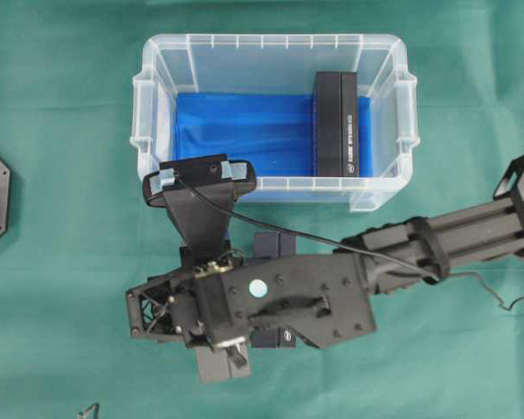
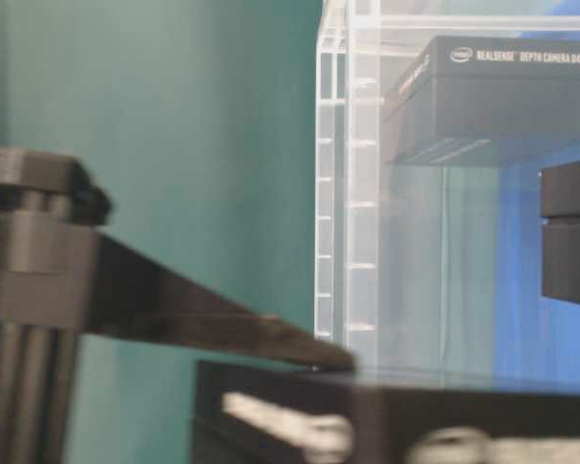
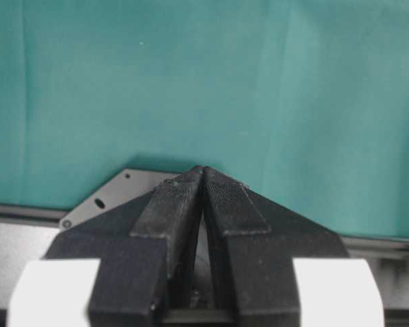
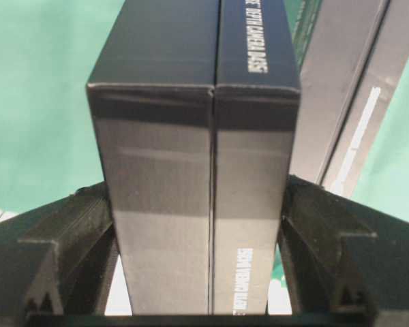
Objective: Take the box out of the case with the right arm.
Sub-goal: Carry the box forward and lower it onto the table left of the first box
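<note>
At far left, left gripper point(image 3: 203, 170) parked over the bare green worktop point(image 3: 191, 82), jaws clenched tip to tip on nothing; probably folded away there to leave room for the working arm. Beneath the tips, a black base plate point(image 3: 99, 197) at the worktop's edge.

Moving right, right gripper point(image 4: 194, 218) on the near side of the case, outside its rim, pointed down from the right arm point(image 1: 454, 236) reaching in from the right. Jaws grasping the box point(image 4: 157, 82) across its narrow width, one finger flat on each long side: a sensible hold for a slim carton, squeezing lid and base together and guarding against slipping halves. Box therefore out of the case, over the worktop just near of it; cannot tell whether resting on the cloth or hanging above it. By judgement, lift-out essentially done, with set-down and release left.

To the right of the held box in the wrist view, another black carton point(image 4: 347, 102) standing on a long edge on the green, apparently laid out there.

Further right and far, the case point(image 1: 271, 41) with a blue cloth point(image 1: 236, 131) lining its bottom. Inside, towards the right wall, one more black carton point(image 1: 335, 122) standing on a long edge, likely propped that way to offer two flat faces to descending jaws. Care called for in lowering: crowding from the neighbouring carton, and the wrist camera point(image 1: 201, 179) close to the near rim of the case
</note>
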You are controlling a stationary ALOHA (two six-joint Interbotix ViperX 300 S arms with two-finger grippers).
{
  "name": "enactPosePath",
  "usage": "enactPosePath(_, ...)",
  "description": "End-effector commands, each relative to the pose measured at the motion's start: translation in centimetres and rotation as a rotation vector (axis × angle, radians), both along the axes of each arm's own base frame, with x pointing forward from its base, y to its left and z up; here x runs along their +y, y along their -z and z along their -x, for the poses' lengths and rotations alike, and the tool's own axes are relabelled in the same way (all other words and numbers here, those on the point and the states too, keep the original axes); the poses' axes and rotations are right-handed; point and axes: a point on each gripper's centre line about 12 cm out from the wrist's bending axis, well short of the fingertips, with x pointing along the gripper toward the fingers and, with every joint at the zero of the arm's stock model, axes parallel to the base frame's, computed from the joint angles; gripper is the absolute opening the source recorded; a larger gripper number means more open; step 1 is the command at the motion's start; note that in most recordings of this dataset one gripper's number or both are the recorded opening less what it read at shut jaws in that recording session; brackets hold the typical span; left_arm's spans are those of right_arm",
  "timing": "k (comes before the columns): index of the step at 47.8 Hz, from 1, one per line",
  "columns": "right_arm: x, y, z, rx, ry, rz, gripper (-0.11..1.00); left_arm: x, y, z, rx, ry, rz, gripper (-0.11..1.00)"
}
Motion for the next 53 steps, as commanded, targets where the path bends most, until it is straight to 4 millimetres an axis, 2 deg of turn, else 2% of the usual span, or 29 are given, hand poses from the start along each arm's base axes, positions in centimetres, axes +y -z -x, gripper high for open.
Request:
enactPosePath(1, -0.3, -1.0, 0.0, -0.038, 0.005, -0.027, 0.69, 0.0, -0.3, -0.2, -0.012, -0.003, 0.0, 0.0)
enactPosePath(12, 0.0, 2.8, -1.7, -0.071, 0.006, -0.094, 0.69, 0.1, -0.3, -0.2, -0.012, -0.005, -0.001, 0.0)
enactPosePath(17, 0.3, 4.4, -2.0, -0.079, 0.007, -0.124, 0.69, 0.0, -0.3, -0.2, -0.012, -0.005, 0.0, 0.0)
enactPosePath(24, 0.4, 5.7, -1.9, -0.057, 0.018, -0.132, 0.69, 0.0, -0.3, -0.2, -0.014, -0.005, 0.0, 0.0)
enactPosePath(36, 0.3, 7.1, -1.8, -0.039, 0.024, -0.133, 0.69, 0.0, -0.3, -0.3, -0.014, -0.003, 0.0, 0.0)
enactPosePath(53, 0.3, 7.1, -1.8, -0.044, 0.017, -0.132, 0.69, 0.0, -0.3, -0.3, -0.014, -0.007, 0.002, 0.0)
